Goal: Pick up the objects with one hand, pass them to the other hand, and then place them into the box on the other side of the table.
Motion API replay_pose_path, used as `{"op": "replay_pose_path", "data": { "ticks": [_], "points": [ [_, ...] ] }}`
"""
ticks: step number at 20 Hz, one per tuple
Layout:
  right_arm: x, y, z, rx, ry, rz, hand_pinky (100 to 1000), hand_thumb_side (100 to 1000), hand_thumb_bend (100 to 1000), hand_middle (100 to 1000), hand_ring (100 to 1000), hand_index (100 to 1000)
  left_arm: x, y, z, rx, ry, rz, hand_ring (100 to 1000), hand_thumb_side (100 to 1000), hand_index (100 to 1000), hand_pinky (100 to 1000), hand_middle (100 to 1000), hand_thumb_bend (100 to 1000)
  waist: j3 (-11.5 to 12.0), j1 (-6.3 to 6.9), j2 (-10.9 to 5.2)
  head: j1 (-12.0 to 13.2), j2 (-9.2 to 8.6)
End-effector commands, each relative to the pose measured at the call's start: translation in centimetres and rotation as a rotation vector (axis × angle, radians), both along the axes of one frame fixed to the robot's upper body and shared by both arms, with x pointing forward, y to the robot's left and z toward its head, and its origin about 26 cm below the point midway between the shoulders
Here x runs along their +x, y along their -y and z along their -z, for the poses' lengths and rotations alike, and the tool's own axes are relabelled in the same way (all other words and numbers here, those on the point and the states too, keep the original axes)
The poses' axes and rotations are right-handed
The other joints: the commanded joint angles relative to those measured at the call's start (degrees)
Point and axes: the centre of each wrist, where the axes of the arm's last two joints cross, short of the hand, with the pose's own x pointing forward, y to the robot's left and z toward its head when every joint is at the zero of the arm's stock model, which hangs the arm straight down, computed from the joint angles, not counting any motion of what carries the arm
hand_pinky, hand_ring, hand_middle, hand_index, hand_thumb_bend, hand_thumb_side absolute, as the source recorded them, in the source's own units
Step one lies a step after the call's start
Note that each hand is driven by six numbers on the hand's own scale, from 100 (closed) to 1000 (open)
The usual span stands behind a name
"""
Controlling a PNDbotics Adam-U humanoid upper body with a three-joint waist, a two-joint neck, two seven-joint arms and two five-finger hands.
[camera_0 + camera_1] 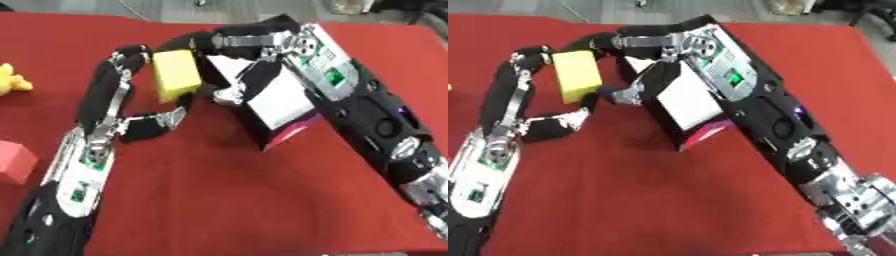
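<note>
Bright, even light — slight blur.

Showing in view: 2 robot hands, left hand (pixel 118 107) & right hand (pixel 254 42); 1 yellow block (pixel 176 74); 1 box (pixel 276 102); 1 pink block (pixel 16 161); 1 yellow toy (pixel 10 80).

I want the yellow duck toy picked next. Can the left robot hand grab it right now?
Probably not yet. The left robot hand is curled round the yellow block, so it is busy. The duck toy lies apart at the table's left edge, with nothing over it.
</note>
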Motion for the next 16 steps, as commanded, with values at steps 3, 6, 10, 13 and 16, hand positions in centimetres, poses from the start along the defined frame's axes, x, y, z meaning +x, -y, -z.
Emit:
{"op": "replay_pose_path", "data": {
  "ticks": [3, 6, 10, 13, 16],
  "points": [
    [-0.35, -0.76, -1.03, -0.043, 0.056, -0.075, 1000, 288, 100, 1000, 1000, 1000, -1.02, 2.72, -2.03, -0.048, 0.070, 0.106, 596, 398, 570, 751, 483, 100, -0.2, -0.77, -0.02, 0.0, -0.88],
    [-0.33, -0.73, -1.23, -0.034, 0.047, -0.073, 1000, 268, 100, 1000, 1000, 1000, -1.18, 3.03, -2.19, -0.080, 0.077, 0.142, 593, 421, 572, 750, 482, 100, -0.3, -0.85, 0.00, 0.1, -0.94],
    [-0.29, -0.61, -1.47, -0.025, 0.032, -0.063, 1000, 252, 100, 1000, 1000, 1000, -1.29, 3.29, -2.18, -0.101, 0.074, 0.172, 590, 428, 576, 748, 479, 100, -0.3, -0.86, 0.08, 0.1, -0.90],
    [-0.26, -0.52, -1.57, -0.019, 0.021, -0.056, 1000, 250, 100, 1000, 1000, 1000, -1.35, 3.39, -2.21, -0.106, 0.075, 0.185, 589, 425, 577, 747, 479, 100, -0.3, -0.85, 0.13, 0.1, -0.86],
    [-0.29, -0.50, -1.65, -0.016, 0.016, -0.054, 1000, 250, 100, 1000, 1000, 1000, -1.35, 3.40, -2.22, -0.107, 0.076, 0.189, 589, 425, 577, 747, 479, 100, -0.3, -0.85, 0.14, 0.1, -0.85]
  ]
}}
